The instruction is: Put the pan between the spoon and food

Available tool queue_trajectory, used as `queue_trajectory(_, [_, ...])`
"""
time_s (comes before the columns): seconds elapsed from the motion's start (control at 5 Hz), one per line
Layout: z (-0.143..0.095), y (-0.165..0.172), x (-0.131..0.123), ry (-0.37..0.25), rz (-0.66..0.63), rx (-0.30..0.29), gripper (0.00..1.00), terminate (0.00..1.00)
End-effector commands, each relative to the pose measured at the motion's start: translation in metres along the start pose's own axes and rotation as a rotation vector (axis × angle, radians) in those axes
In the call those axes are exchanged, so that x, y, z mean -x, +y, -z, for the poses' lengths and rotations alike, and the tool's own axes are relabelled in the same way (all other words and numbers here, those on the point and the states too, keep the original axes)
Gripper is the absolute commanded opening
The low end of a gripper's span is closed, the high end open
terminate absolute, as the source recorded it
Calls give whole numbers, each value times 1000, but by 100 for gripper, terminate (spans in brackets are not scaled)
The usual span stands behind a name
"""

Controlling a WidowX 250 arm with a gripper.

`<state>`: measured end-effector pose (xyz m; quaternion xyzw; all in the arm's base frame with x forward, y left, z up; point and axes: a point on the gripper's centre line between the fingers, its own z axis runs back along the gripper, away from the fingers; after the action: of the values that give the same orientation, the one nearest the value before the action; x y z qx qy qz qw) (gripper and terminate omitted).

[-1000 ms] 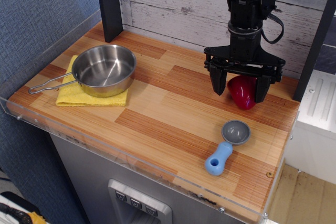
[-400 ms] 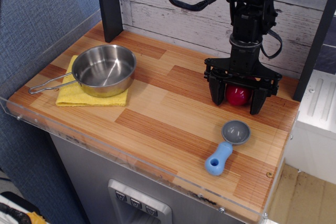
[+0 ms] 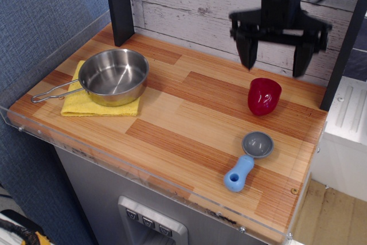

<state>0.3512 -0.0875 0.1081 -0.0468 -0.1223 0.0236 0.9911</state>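
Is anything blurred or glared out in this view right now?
In observation.image, the tool is smeared by motion blur, jaws apart above the sharp food; the pan shows bright reflections but a clear outline; the spoon is crisp.

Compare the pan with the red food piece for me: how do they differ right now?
The pan is shiny steel, wide and shallow, with a wire loop handle; the food is glossy dark red, much smaller, tapered, with no handle. The pan rests on a yellow cloth at the left; the food sits on bare wood at the right. Neither is held.
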Motion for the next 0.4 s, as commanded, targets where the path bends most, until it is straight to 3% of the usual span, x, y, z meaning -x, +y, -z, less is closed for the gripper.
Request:
queue_trajectory(0.0, [-20, 21, 8, -71, 4, -17, 100, 0])
queue_trajectory(0.2, [10, 61, 15, 24, 50, -81, 100, 0])
